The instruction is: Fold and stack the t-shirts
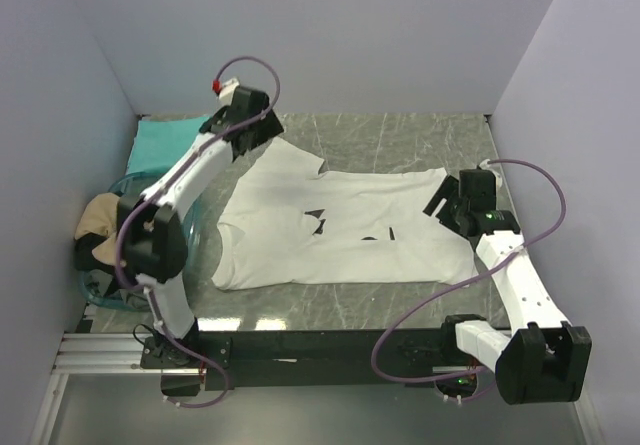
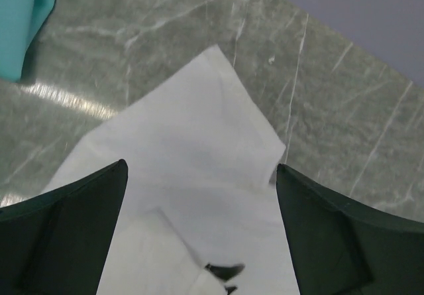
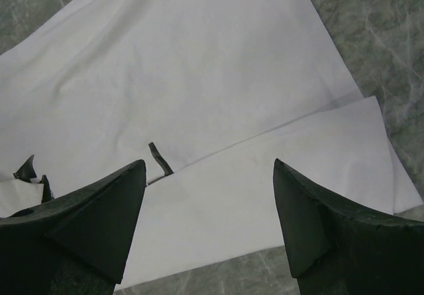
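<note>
Top external view: you see three t-shirts, two arms and one bin. The white t-shirt (image 1: 340, 230) lies spread flat in the middle of the table (image 1: 400, 135). Its small black chest marks are too small to read. In the right wrist view one layer of it lies doubled over another.

The teal t-shirt (image 1: 165, 145) sits at the far left corner, its right part hidden behind your left arm. The tan t-shirt (image 1: 100, 220) is bunched at the left wall, partly covered by that arm's elbow. The clear blue-tinted bin (image 1: 203, 227) holds it, with only parts of its rim showing.

Your left gripper (image 1: 255, 130) hangs over the white shirt's far left corner, jaws wide apart, nothing between them. Your right gripper (image 1: 445, 200) is at the shirt's right end, jaws also apart and holding nothing. Neither touches the cloth.

The tabletop is grey-green stone pattern with pale veins. Plain pale lavender walls close the left, far and right sides.
</note>
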You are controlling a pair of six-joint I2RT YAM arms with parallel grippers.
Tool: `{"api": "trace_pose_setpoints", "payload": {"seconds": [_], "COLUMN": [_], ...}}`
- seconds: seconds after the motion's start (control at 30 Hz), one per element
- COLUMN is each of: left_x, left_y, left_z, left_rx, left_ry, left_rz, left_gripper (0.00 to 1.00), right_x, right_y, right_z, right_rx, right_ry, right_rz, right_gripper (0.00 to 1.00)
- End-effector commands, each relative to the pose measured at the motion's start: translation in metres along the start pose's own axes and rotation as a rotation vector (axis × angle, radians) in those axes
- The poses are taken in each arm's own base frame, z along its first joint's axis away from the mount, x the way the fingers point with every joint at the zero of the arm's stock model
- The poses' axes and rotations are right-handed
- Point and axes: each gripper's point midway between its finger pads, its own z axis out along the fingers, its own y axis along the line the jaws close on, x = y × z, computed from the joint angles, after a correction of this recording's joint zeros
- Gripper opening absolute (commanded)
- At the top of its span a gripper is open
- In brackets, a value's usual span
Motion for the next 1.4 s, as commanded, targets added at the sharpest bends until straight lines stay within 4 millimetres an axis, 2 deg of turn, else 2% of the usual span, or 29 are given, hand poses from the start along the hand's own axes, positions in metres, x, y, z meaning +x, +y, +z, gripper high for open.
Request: {"api": "trace_pose_setpoints", "payload": {"seconds": [0.0, 0.03, 0.07, 0.1, 0.13, 0.2, 0.23, 0.37, 0.4, 0.47, 0.5, 0.53, 0.57, 0.63, 0.7, 0.8, 0.87, 1.0, 1.1, 1.17, 1.2, 1.27, 1.3, 1.37], "left_x": [-0.007, -0.038, -0.041, -0.023, -0.039, -0.028, -0.028, -0.021, -0.013, -0.013, -0.001, -0.006, 0.005, 0.008, 0.015, 0.022, 0.027, 0.039, 0.050, 0.053, 0.054, 0.053, 0.051, 0.047], "left_y": [-0.015, -0.041, -0.042, -0.031, -0.042, -0.037, -0.039, -0.038, -0.037, -0.040, -0.034, -0.037, -0.032, -0.031, -0.027, -0.027, -0.024, -0.024, -0.016, -0.013, -0.010, -0.009, -0.008, -0.010], "left_z": [0.060, 0.059, 0.072, 0.104, 0.109, 0.136, 0.143, 0.165, 0.174, 0.180, 0.193, 0.195, 0.206, 0.212, 0.219, 0.223, 0.226, 0.230, 0.233, 0.233, 0.233, 0.231, 0.230, 0.227], "left_rx": [0.000, 0.050, 0.034, -0.012, 0.011, 0.009, 0.025, 0.049, 0.055, 0.056, 0.039, 0.039, 0.026, 0.024, 0.021, 0.030, 0.029, 0.050, 0.025, 0.018, 0.008, 0.003, -0.004, -0.005], "left_ry": [0.043, -0.013, -0.012, 0.024, -0.023, -0.017, -0.032, -0.068, -0.051, -0.052, -0.031, -0.048, -0.031, -0.033, -0.021, -0.006, 0.010, 0.057, 0.088, 0.100, 0.102, 0.101, 0.095, 0.087], "left_rz": [0.158, 0.154, 0.180, 0.246, 0.259, 0.332, 0.341, 0.391, 0.402, 0.400, 0.407, 0.398, 0.406, 0.403, 0.398, 0.388, 0.372, 0.353, 0.358, 0.363, 0.365, 0.366, 0.368, 0.366], "left_gripper": [0.99, 0.99, 0.99, 0.99, 0.99, 0.99, 1.00, 0.99, 0.99, 0.99, 0.99, 0.99, 0.99, 0.98, 0.92, 0.91, 0.85, 0.70, 0.51, 0.46, 0.38, 0.32, 0.26, 0.21], "right_x": [-0.009, -0.007, -0.006, -0.003, -0.002, 0.001, 0.002, 0.006, 0.008, 0.009, 0.010, 0.010, 0.011, 0.011, 0.009, 0.008, 0.008, 0.009, 0.010, 0.009, 0.010, 0.010, 0.009, 0.010], "right_y": [-0.001, -0.001, -0.002, 0.001, 0.002, 0.005, 0.004, 0.004, 0.005, 0.005, 0.005, 0.005, 0.004, 0.002, 0.002, 0.002, 0.003, 0.002, 0.003, 0.003, 0.003, 0.004, 0.003, 0.003], "right_z": [0.008, 0.009, 0.011, 0.012, 0.013, 0.016, 0.018, 0.023, 0.023, 0.024, 0.025, 0.025, 0.024, 0.024, 0.022, 0.022, 0.022, 0.023, 0.023, 0.023, 0.023, 0.024, 0.024, 0.025], "right_rx": [0.010, 0.010, 0.011, -0.003, -0.009, -0.024, -0.018, -0.017, -0.020, -0.023, -0.023, -0.023, -0.021, -0.008, -0.007, -0.011, -0.011, -0.011, -0.011, -0.014, -0.015, -0.013, -0.009, -0.007], "right_ry": [-0.041, -0.036, -0.031, -0.019, -0.012, 0.001, 0.010, 0.034, 0.041, 0.045, 0.049, 0.050, 0.053, 0.052, 0.042, 0.039, 0.041, 0.048, 0.050, 0.049, 0.051, 0.052, 0.051, 0.057], "right_rz": [-0.014, -0.013, -0.014, -0.017, -0.018, -0.024, -0.027, -0.031, -0.032, -0.031, -0.032, -0.034, -0.035, -0.041, -0.038, -0.038, -0.038, -0.040, -0.040, -0.038, -0.040, -0.040, -0.038, -0.039], "right_gripper": [0.84, 0.84, 0.83, 0.84, 0.84, 0.83, 0.83, 0.82, 0.82, 0.82, 0.82, 0.82, 0.81, 0.81, 0.81, 0.81, 0.81, 0.80, 0.80, 0.80, 0.80, 0.80, 0.80, 0.80]}}
